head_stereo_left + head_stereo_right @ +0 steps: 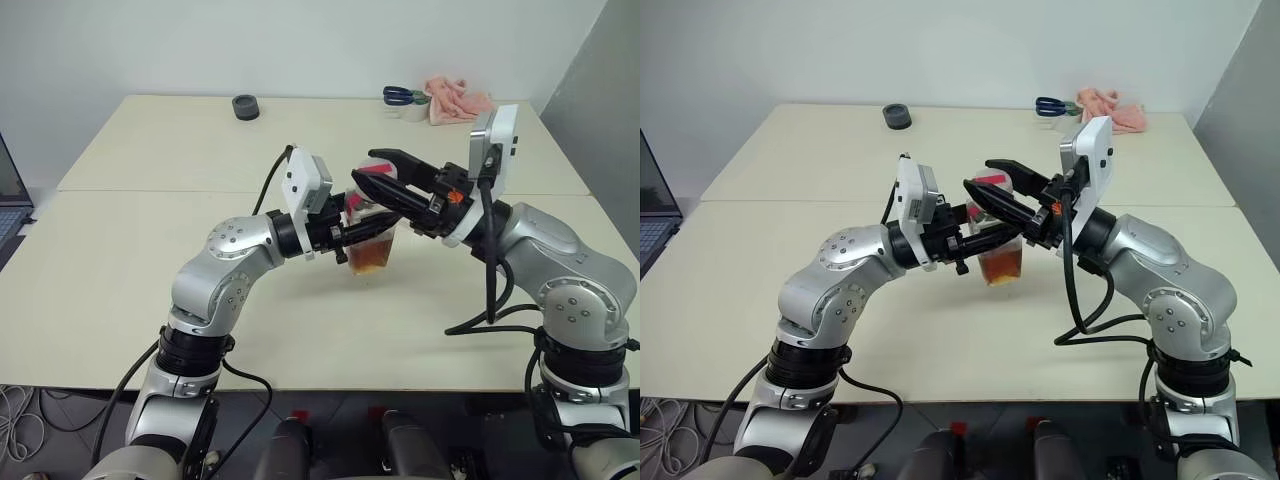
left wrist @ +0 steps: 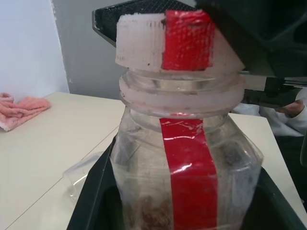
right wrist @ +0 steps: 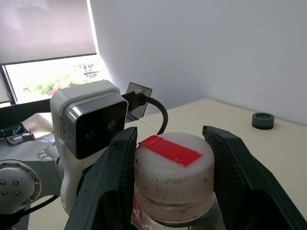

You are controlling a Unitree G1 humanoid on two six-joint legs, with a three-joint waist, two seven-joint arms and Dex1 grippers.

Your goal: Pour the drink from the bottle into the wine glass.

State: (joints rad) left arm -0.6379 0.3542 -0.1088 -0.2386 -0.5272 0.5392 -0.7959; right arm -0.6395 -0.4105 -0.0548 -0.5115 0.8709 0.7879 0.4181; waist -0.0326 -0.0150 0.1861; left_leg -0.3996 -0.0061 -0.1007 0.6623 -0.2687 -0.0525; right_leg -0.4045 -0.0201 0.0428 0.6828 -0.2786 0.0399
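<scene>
Because the cap [image 3: 173, 184] must come off before any drink [image 1: 1001, 266] can be poured, the left gripper [image 1: 978, 240] pinches the bottle [image 2: 184, 189] steady above the table [image 1: 130, 260] while the right gripper [image 3: 173, 177] straddles the cap, clamped on it.

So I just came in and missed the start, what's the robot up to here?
The robot is getting a bottle open. Its left claw holds the bottle upright above the table, shut on its body, with amber drink low inside. The right claw straddles the cap, one finger on each side, and grips it. A dark round object, scissors and a pink cloth lie at the far edge.
</scene>
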